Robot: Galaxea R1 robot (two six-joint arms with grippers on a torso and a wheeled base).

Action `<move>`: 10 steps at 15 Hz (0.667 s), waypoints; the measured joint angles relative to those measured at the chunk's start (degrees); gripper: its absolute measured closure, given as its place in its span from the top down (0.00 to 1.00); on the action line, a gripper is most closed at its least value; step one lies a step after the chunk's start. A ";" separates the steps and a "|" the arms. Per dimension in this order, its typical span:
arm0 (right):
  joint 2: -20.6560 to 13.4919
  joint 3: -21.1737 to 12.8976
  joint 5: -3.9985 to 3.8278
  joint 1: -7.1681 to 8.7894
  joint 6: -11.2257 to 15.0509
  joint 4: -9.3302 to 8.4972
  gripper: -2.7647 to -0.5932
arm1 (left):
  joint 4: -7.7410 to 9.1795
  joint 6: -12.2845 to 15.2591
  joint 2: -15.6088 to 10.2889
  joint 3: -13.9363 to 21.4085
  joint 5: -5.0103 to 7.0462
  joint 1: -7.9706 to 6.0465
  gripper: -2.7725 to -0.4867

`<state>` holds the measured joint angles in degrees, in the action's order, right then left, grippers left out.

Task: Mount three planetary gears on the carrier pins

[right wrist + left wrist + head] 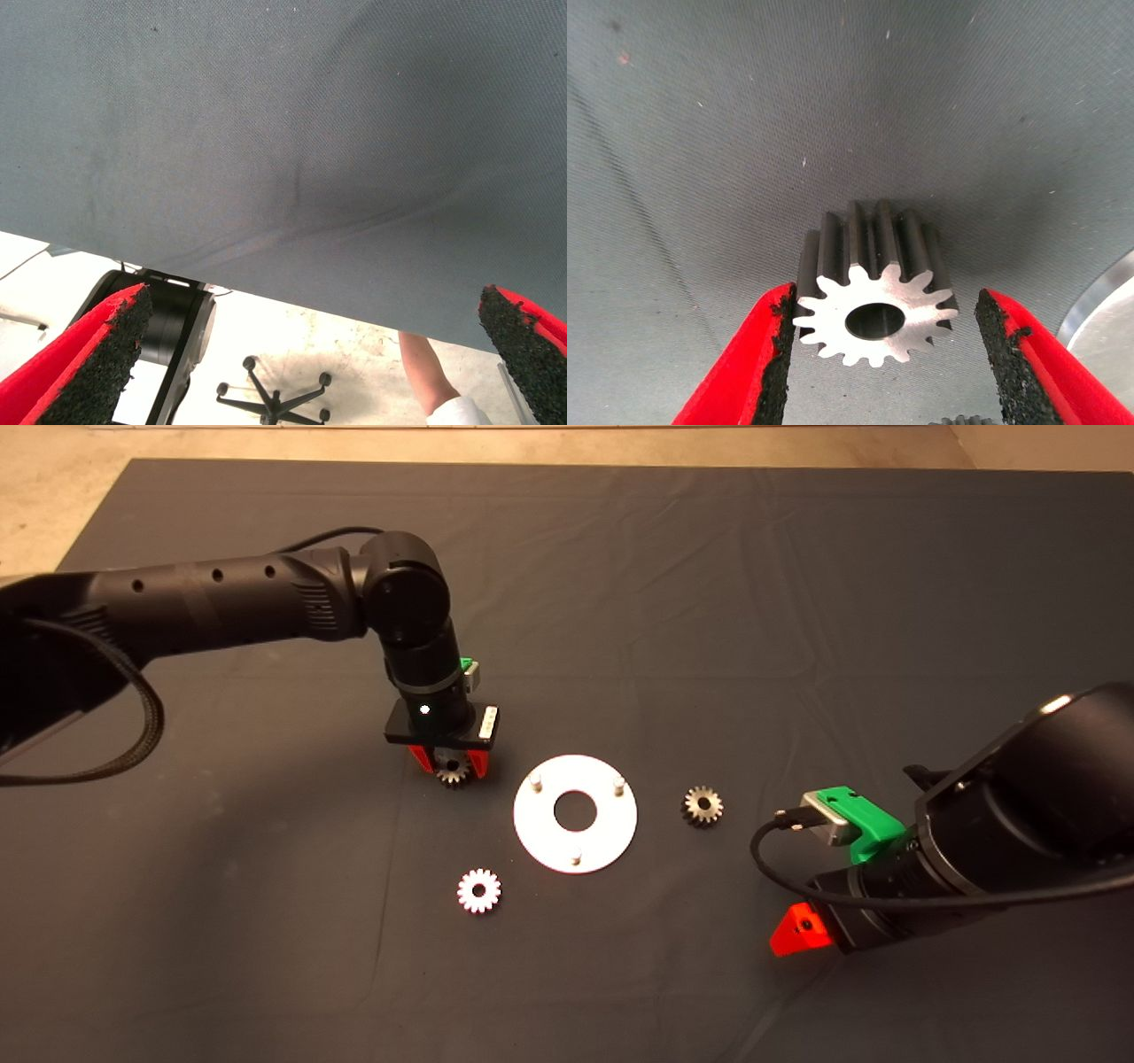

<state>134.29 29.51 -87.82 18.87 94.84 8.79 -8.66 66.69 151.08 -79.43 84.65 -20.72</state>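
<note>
The white disc [542, 834] lies mid-mat, its three carrier pins [535, 782], [618, 785], [576, 857] bare. One planetary gear [453, 771] lies flat on the mat just left of the disc, between the fingers of my left gripper [452, 765], which is down at the mat. In the left wrist view this gear [873, 292] sits between the pads: one pad [778, 354] is at its teeth, the other pad [1001, 350] is at its other side, so the gripper [886, 345] is closed on it. A second gear [702, 806] lies right of the disc, a third [478, 890] near its front left.
My right gripper [802, 930] waits well above the mat's front right, open [314, 305] and holding nothing. Its wrist view shows the mat's edge, a chair base [275, 398] on the floor and a person's arm [423, 372]. The disc's rim [1107, 310] shows beside the left fingers.
</note>
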 joint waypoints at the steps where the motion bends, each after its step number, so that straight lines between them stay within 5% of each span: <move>1: 0.00 0.00 0.00 0.00 0.00 0.00 0.99 | -0.02 0.00 0.02 -0.05 -0.01 0.15 0.39; 10: 0.00 0.00 0.00 -0.30 0.00 -0.02 0.99 | -0.18 -0.02 0.02 -0.11 0.21 0.61 0.32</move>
<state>134.29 29.51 -87.82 18.57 94.84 8.77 -8.84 66.67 151.10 -79.54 84.86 -20.11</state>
